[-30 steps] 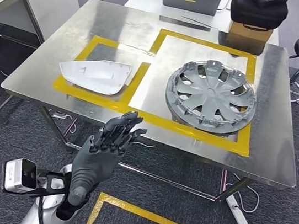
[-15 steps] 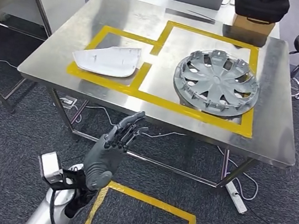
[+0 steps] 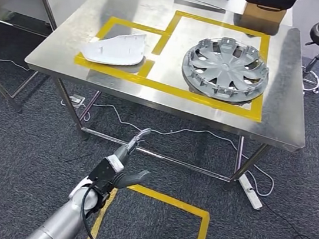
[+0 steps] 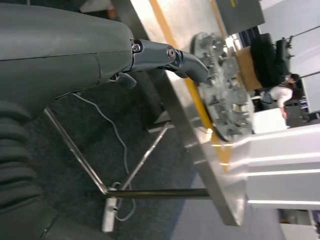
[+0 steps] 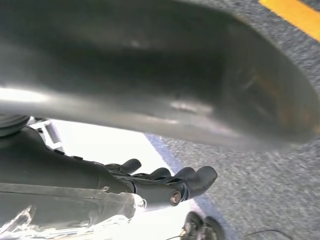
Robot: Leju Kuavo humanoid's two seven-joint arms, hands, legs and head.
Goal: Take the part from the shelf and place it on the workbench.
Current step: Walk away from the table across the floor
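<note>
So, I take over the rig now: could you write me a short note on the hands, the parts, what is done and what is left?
Left robot hand: holds nothing, fingers together, low in front of the workbench.
Right robot hand: fingers stretched out, nothing in them.
Parts: the white cover and the grey wheel cover each lie on the workbench inside a yellow tape frame.
Done: placing, as it looks.
Left: probably nothing more.
</note>
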